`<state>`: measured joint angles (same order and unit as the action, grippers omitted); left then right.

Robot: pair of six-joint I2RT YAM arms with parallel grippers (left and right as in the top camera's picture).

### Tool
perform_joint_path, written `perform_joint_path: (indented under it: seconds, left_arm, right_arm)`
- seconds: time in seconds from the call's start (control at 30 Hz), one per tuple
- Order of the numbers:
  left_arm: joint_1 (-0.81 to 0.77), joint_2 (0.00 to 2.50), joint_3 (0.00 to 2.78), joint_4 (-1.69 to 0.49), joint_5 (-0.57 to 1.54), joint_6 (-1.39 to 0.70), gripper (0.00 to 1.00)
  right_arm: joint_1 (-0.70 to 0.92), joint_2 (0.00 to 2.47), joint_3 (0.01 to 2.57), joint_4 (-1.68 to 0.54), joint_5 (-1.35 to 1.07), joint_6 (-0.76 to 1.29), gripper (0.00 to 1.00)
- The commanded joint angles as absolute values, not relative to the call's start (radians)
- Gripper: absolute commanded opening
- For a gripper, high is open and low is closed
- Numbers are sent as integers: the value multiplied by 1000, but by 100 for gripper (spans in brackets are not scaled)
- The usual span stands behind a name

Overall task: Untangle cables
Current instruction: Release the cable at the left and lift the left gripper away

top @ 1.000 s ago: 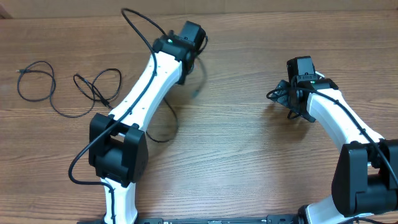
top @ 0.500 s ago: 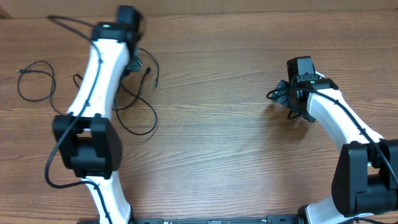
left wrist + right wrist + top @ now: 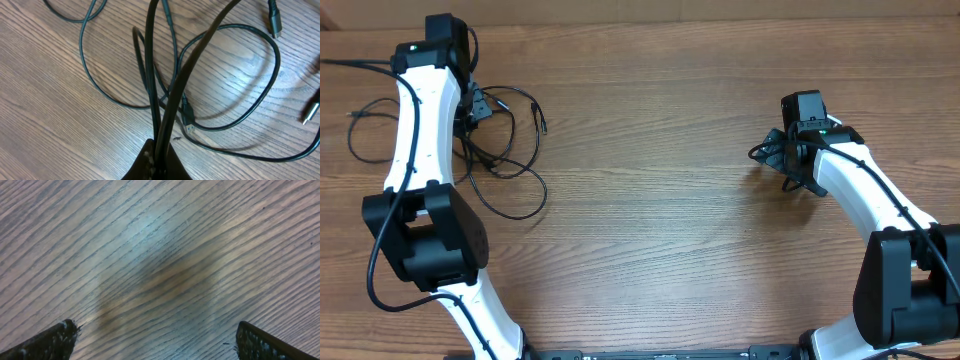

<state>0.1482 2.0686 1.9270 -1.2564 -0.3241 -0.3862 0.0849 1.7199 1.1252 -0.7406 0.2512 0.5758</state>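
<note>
Fixed camera straight above takes in the whole wooden tabletop (image 3: 670, 200) and both arms. The left wrist camera looks steeply down, close over the looped cables (image 3: 149, 75), the same loops lying at the overhead view's upper left. The right wrist camera faces bare wood, very near.

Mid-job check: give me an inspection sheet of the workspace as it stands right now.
Surface: wood-grain table.
Job's things: cables in overlapping loops at the far left; one cord shows left of the arm.
Clutter: nothing seen.
Grippers: left gripper shut on cable strands; right gripper open over bare wood.
Cables: arm wiring bunched at the right wrist.
Surroundings: nothing seen beyond the table.
</note>
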Motion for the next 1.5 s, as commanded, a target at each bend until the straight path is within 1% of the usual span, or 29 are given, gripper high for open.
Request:
perform_joint_path:
  seconds: [0.0,0.03,0.1,0.13,0.2,0.33,0.5,0.6,0.67,0.77,0.8,0.87,1.07,1.2,1.47]
  left_arm:
    - [160,2028,1952,-1256,-313,-378,4]
    - [160,2028,1952,-1256,-313,-379,4]
    - [160,2029,1951,-1257,-313,-382,12]
    - [160,2029,1951,-1257,-313,-381,18]
    - [160,2029,1951,-1261,-313,-381,34]
    - [162,2029,1951,-1261,-305,-381,43]
    - [161,2029,1951,-1264,-213,-381,61]
    - [160,2029,1951,-1277,-126,-348,75]
    - [160,2029,1951,-1283,0,-256,85]
    - [160,2029,1951,-1311,175,-151,95]
    - [158,2029,1950,-1324,215,-134,97]
    - [152,2029,1950,-1357,266,-125,97]
    - [118,2029,1927,-1456,236,-126,95]
    - [79,2029,1839,-1451,237,-120,96]
    - [-45,2029,1639,-1350,235,-119,94]
  right_arm:
    - [81,1719,1121,-735,265,574,100]
    - [81,1719,1121,-735,265,574,100]
    - [81,1719,1121,-735,265,574,100]
    - [81,1719,1121,-735,265,574,100]
    - [81,1719,1121,-735,265,574,100]
    - [81,1719,1121,-735,265,574,100]
    - [81,1719,1121,-735,265,574,100]
    - [81,1719,1121,-735,265,574,100]
    - [81,1719,1121,-735,265,574,100]
    - [81,1719,1121,-735,265,574,100]
    - [81,1719,1121,-735,265,574,100]
    - [81,1719,1121,-735,265,574,100]
    - [81,1719,1121,-735,265,574,100]
    - [81,1719,1121,-735,265,574,100]
    - [81,1719,1121,-735,265,574,100]
